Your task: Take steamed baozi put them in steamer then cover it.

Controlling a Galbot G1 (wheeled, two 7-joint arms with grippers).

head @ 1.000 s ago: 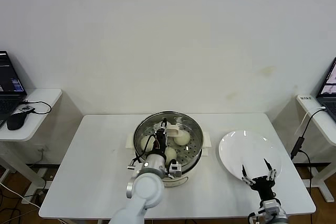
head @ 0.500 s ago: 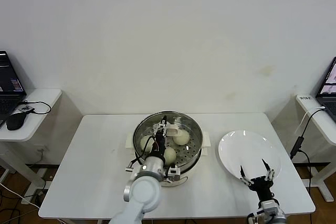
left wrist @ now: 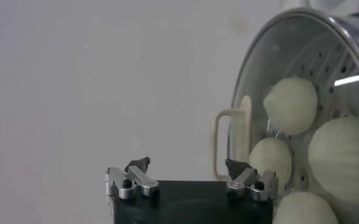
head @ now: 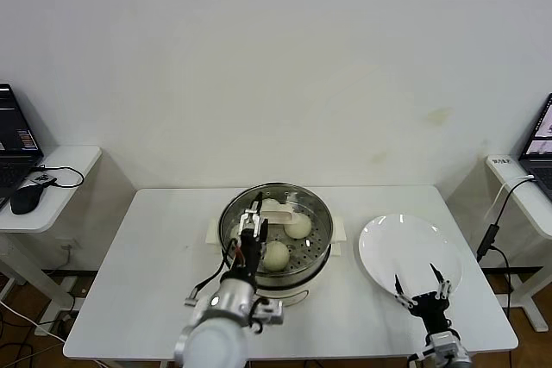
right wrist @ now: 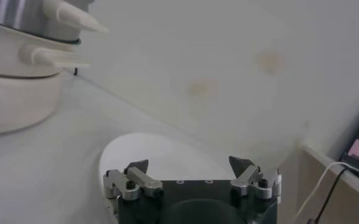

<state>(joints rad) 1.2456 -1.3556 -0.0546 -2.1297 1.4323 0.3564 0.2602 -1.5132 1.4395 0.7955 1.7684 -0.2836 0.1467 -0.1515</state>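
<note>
The steamer (head: 316, 252) stands mid-table with several cream-white baozi (head: 276, 255) on its perforated tray. The clear glass cover sits on it, its cream-white handle (head: 287, 210) over the middle. The left wrist view shows the baozi (left wrist: 291, 105) through the glass, and the handle (left wrist: 230, 145). My left gripper (head: 253, 221) is open and empty above the steamer's left part, just left of the handle. In its own view (left wrist: 188, 176) one fingertip (left wrist: 235, 166) is close to the handle. My right gripper (head: 418, 282) is open and empty over the plate's near edge.
A flat white plate (head: 405, 243) lies right of the steamer and also shows in the right wrist view (right wrist: 161, 155), where the steamer's base (right wrist: 11, 91) is off to one side. Side desks with laptops flank the table.
My left gripper has drawn left and back from the cover's handle, open and empty. The cover stays on the steamer. The right gripper has hardly moved.
</note>
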